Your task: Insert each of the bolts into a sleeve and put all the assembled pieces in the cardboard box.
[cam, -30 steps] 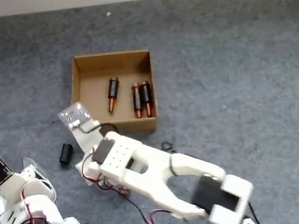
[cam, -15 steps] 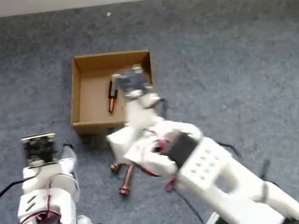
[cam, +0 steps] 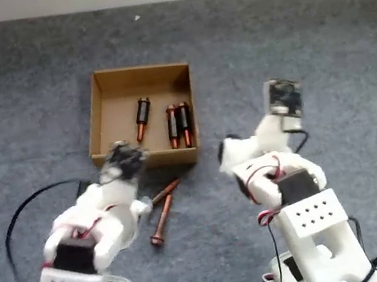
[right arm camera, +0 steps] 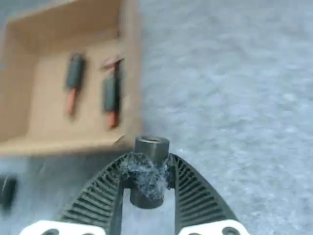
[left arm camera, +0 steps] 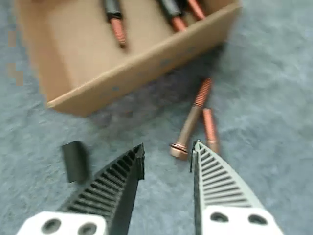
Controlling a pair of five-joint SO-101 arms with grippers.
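Left gripper (left arm camera: 167, 147) gapes empty; copper metal bolt (left arm camera: 191, 117) lies just ahead, head nearest, shaft pointing away; right gripper (right arm camera: 146, 165) clamps black cylindrical sleeve (right arm camera: 152, 145).

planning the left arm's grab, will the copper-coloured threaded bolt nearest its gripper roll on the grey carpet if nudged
Probably little: the copper-coloured threaded bolt is round, but its wider head and the grey carpet should check rolling. It looks like solid metal, so likely stiff and heavy for its size.

Three sleeved bolts (cam: 184, 121) lay in the cardboard box (cam: 114, 106); two bare copper bolts (cam: 162, 214) lay just outside it, a black sleeve (left arm camera: 75, 160) nearby, a second sleeve (right arm camera: 151, 146) upright in my right jaws.
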